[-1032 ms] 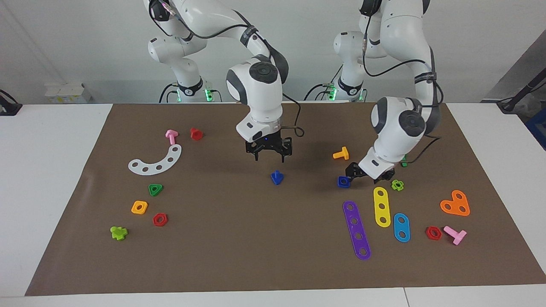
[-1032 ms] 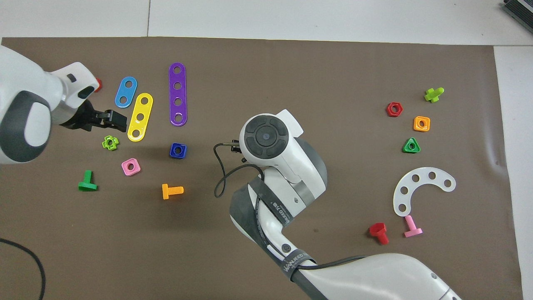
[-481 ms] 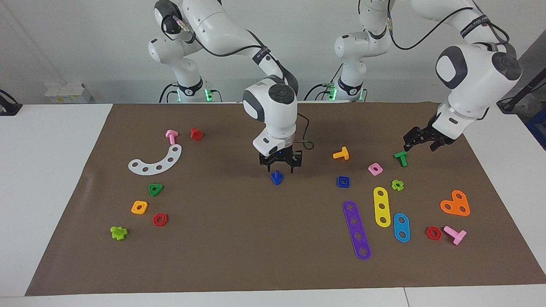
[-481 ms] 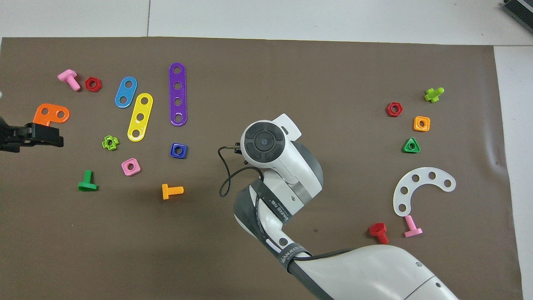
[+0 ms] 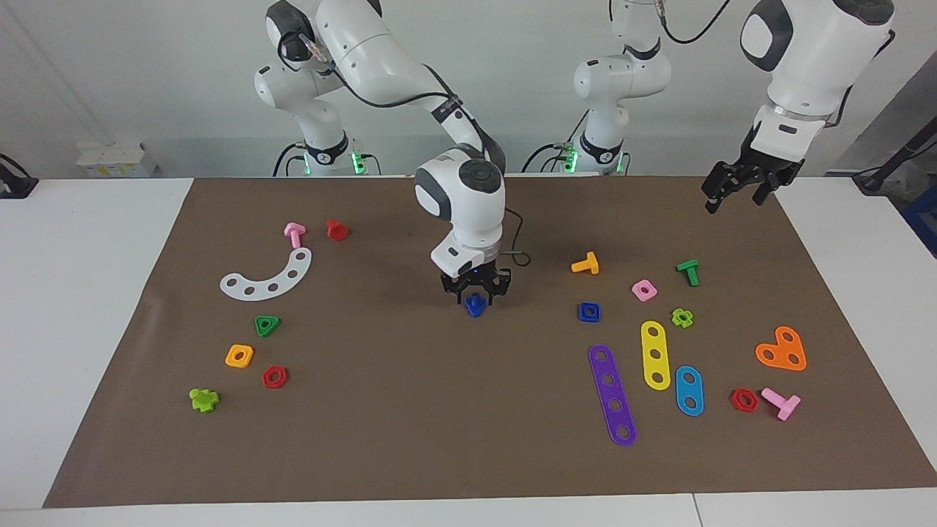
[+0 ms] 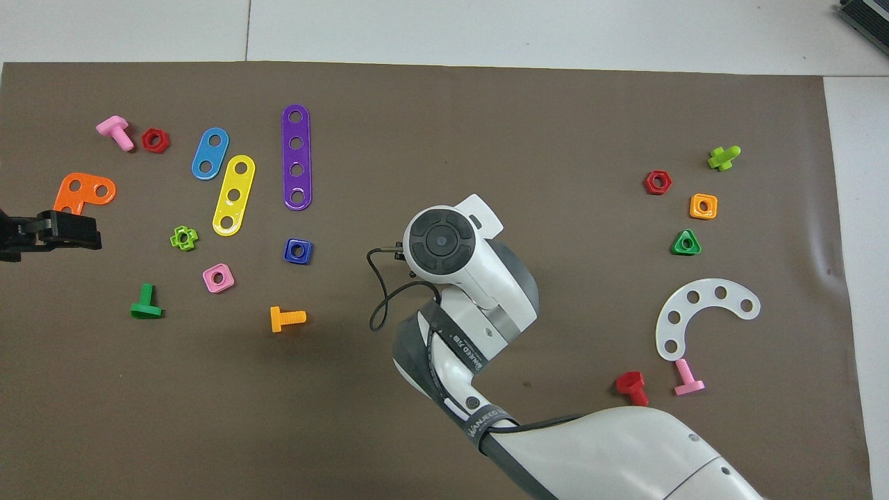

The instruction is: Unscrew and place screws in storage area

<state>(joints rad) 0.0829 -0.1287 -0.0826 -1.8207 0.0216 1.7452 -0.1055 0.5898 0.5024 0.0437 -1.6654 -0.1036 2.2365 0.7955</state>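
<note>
The dark-blue screw [image 5: 475,307] stands head down on the brown mat [image 5: 410,432], near its middle. My right gripper [image 5: 476,298] is low over it, with a finger on either side of the upright shank, open. The right arm's wrist hides the screw in the overhead view. The matching blue square nut [image 5: 589,312] lies apart on the mat toward the left arm's end; it also shows in the overhead view [image 6: 297,251]. My left gripper [image 5: 738,192] is open and empty, raised high over the mat's edge at the left arm's end [image 6: 66,231].
Toward the left arm's end lie an orange screw [image 5: 585,263], pink nut [image 5: 643,290], green screw [image 5: 687,271], and purple [image 5: 612,394], yellow [image 5: 655,354] and light-blue plates [image 5: 689,390]. Toward the right arm's end lie a white curved plate [image 5: 267,277], green triangular nut [image 5: 266,325] and orange nut [image 5: 239,356].
My left gripper left the blue nut on the mat, rose and drew back to the mat's edge. My right gripper came down around the blue screw.
</note>
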